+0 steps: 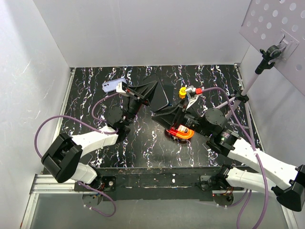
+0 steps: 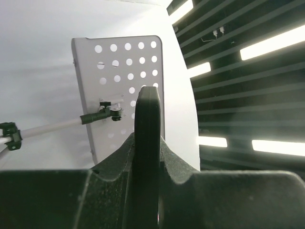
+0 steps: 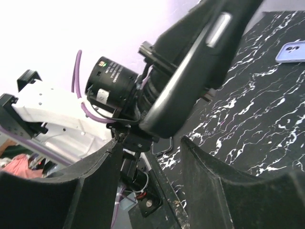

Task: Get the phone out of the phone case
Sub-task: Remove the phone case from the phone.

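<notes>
A black cased phone [image 1: 160,97] is held up above the table, edge-on in the left wrist view [image 2: 147,114]. My left gripper [image 1: 147,92] is shut on it, one finger pressed to each face [image 2: 147,143]. My right gripper [image 1: 156,115] is open just below the phone. In the right wrist view the phone's rounded lower corner [image 3: 190,81] hangs just beyond the gap between my open fingertips [image 3: 150,143], touching neither. A grey side button [image 3: 217,29] shows on its edge. I cannot tell case from phone here.
A lilac phone-shaped item [image 1: 113,85] lies flat at the back left of the marbled table [image 1: 205,78], also in the right wrist view [image 3: 290,51]. An orange object [image 1: 181,132] lies under the right arm. A yellow-topped piece [image 1: 182,91] sits behind it. A perforated plate on a stand [image 1: 269,26] is at the right.
</notes>
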`<state>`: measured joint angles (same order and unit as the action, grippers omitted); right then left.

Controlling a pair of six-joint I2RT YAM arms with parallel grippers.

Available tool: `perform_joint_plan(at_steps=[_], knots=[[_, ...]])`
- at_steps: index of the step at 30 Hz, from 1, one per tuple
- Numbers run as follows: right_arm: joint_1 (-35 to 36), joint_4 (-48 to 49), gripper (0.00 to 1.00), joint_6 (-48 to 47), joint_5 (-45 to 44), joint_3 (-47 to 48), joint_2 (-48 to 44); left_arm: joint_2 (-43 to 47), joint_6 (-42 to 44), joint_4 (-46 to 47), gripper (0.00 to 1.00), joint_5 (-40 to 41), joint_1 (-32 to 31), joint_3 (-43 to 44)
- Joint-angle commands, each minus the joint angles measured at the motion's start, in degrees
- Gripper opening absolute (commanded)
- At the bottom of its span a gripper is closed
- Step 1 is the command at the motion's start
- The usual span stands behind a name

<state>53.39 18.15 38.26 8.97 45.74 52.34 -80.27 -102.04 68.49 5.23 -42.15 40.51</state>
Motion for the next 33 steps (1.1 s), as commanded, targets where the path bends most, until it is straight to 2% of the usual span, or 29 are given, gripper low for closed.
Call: perform_joint_plan(at_steps=[1,4,11,15,19,23,24,29,33], knots=[[0.4,5.7,0.57,-1.6,-6.2,1.8,-0.2,0.3,0.0,9.0,0.0,2.8,-0.8,3.7],[0.4,5.8,0.51,-2.0,-6.2,3.0,0.9,-0.6,-0.3,9.8,0.0,3.5,-1.4,3.7],[0.8,6.8,0.45,-2.3,-6.8,4.3,2.7,-0.9,0.4,10.8,0.0,4.4,-2.4,3.8],[1.1,4.7,0.34,-2.7,-8.7,4.7,3.2,-1.0,0.6,11.1,0.0,4.5,-2.7,4.0],[2.9,2.8,0.29,-5.9,-11.5,4.9,4.3,-0.3,-0.3,9.4,0.0,3.9,-2.7,4.8],[4.6,-0.9,0.04,-12.4,-15.1,5.6,5.0,1.5,-3.9,3.5,0.0,1.1,-2.7,5.4],[5.0,-2.7,0.01,-15.0,-16.3,5.9,5.1,2.4,-5.5,0.9,0.0,-0.3,-2.8,5.6],[5.1,-8.7,0.01,-32.1,-20.0,5.1,4.9,6.3,-9.7,-8.4,0.0,-12.6,-2.7,7.1],[4.1,-11.2,0.01,-39.7,-20.6,4.4,4.4,6.3,-9.1,-2.2,0.0,-17.4,-2.7,6.7]])
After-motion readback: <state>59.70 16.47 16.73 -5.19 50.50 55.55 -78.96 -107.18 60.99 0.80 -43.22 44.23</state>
